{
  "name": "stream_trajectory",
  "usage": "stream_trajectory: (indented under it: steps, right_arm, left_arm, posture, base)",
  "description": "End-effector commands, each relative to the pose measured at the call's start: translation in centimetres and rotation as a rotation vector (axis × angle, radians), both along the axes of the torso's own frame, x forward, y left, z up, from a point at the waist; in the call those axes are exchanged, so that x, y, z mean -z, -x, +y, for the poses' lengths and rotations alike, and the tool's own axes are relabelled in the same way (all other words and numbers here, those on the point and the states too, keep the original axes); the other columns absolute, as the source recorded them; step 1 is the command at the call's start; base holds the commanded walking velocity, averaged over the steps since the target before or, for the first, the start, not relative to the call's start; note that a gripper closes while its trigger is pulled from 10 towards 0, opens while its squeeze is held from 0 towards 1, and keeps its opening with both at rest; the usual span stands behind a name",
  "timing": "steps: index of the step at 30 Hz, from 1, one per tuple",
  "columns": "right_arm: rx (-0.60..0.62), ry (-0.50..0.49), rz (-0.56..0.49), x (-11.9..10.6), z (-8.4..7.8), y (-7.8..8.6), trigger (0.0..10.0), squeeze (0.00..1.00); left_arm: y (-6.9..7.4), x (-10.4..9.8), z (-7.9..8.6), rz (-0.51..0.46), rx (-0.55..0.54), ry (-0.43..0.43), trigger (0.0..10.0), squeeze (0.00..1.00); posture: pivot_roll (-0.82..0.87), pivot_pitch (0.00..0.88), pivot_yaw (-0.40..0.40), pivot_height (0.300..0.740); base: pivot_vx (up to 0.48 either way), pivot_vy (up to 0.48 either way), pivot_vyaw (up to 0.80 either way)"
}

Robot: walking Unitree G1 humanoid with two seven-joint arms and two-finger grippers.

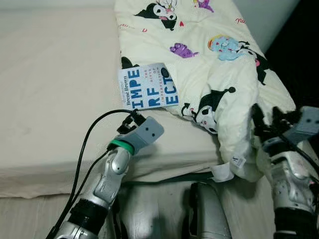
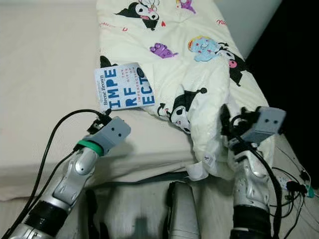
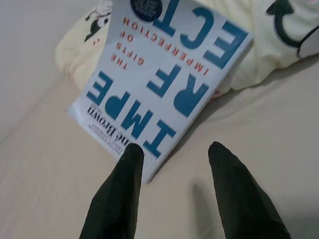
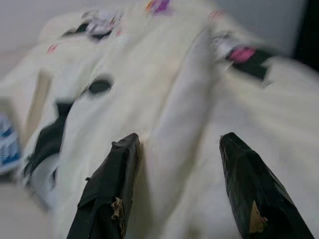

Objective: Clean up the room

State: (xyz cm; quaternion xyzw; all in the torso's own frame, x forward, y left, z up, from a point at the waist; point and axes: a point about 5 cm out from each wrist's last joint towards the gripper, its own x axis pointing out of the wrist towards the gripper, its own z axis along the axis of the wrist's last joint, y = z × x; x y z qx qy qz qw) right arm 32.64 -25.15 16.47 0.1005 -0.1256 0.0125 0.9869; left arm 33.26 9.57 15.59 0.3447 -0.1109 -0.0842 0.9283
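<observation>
A book (image 1: 148, 85) with big blue letters on a pale cover lies on the bed, partly on top of the edge of a cream cartoon-print blanket (image 1: 214, 55). My left gripper (image 3: 174, 152) is open just short of the book (image 3: 164, 74), with one fingertip (image 3: 130, 154) at the book's near corner. In the head view that gripper (image 1: 130, 118) hovers right below the book. My right gripper (image 4: 179, 144) is open, its fingers on either side of a raised fold of the blanket (image 4: 174, 99). It sits at the blanket's hanging corner (image 1: 249, 159) by the bed's edge.
The bed's beige sheet (image 1: 50, 99) stretches bare to the left. A dark gap (image 1: 304, 45) runs along the bed's right side, with cables (image 2: 294, 186) on the floor there. A black cable (image 1: 84, 144) trails from my left arm.
</observation>
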Motion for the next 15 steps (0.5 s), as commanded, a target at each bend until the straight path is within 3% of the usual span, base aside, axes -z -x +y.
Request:
stream_trajectory:
  steps: [1,3,6,15]
  right_arm:
    - [-0.030,-0.037,0.068,1.4,0.0,-0.1,10.0,0.00]
    - [-0.106,-0.046,0.165,3.1,0.9,-0.6,10.0,0.00]
    - [-0.143,-0.012,0.202,3.8,1.3,-0.7,10.0,0.00]
    - [-0.316,-0.015,0.203,4.1,3.1,-1.1,10.0,0.00]
  left_arm:
    - [0.3,0.7,0.3,0.016,-0.013,0.014,10.0,0.00]
    - [0.4,0.7,0.6,0.016,-0.020,0.017,10.0,0.00]
    - [0.4,0.7,0.7,0.014,-0.021,0.016,10.0,0.00]
    - [0.3,0.6,1.0,0.008,-0.035,0.017,10.0,0.00]
  posture:
    - [-0.03,0.172,0.036,0.567]
    - [-0.03,0.177,0.036,0.567]
    - [-0.02,0.181,0.036,0.567]
    - [-0.02,0.183,0.034,0.567]
  base:
    - [0.000,0.000,0.00]
    - [0.000,0.000,0.00]
    - [0.000,0.000,0.00]
    - [0.000,0.000,0.00]
